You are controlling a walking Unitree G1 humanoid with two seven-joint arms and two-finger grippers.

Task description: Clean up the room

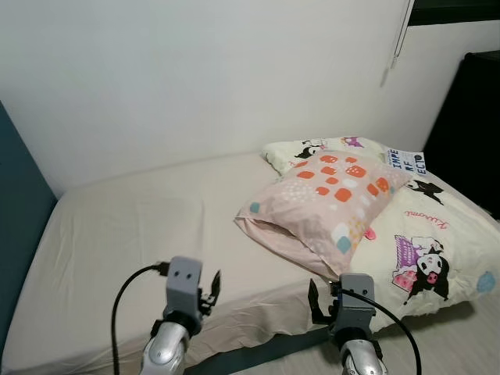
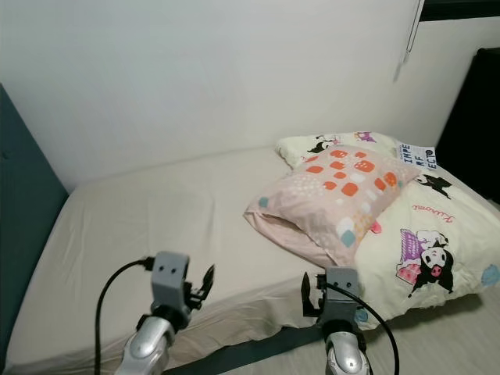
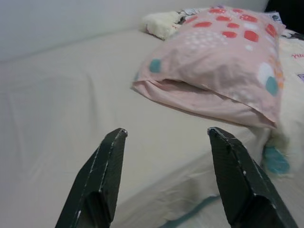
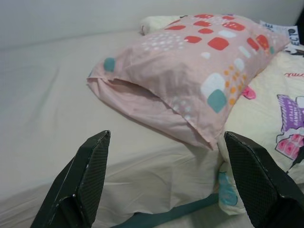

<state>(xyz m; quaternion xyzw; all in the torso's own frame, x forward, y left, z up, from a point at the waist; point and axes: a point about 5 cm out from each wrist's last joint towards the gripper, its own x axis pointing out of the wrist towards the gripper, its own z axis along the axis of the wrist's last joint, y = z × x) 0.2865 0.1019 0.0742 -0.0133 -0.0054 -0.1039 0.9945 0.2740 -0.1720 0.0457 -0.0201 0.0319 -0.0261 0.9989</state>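
Beige bed (image 1: 133,234) against a white wall (image 1: 195,78); pink pillow (image 1: 328,203) sits on the cartoon blanket (image 1: 437,242), just beyond both spread-open hands, left hand (image 1: 211,291) and right hand (image 1: 316,303), near the bed's edge.

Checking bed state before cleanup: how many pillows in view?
1: the pink pillow lies on the bed, its far end resting on the cartoon-print duvet. Others may be hidden beneath the duvet.

Pink patterned pillow (image 1: 324,205) on bed (image 1: 141,234)

The white patch (image 1: 407,161) on the cartoon blanket (image 1: 437,234) reads "IMPE", "RF", "ECTO"
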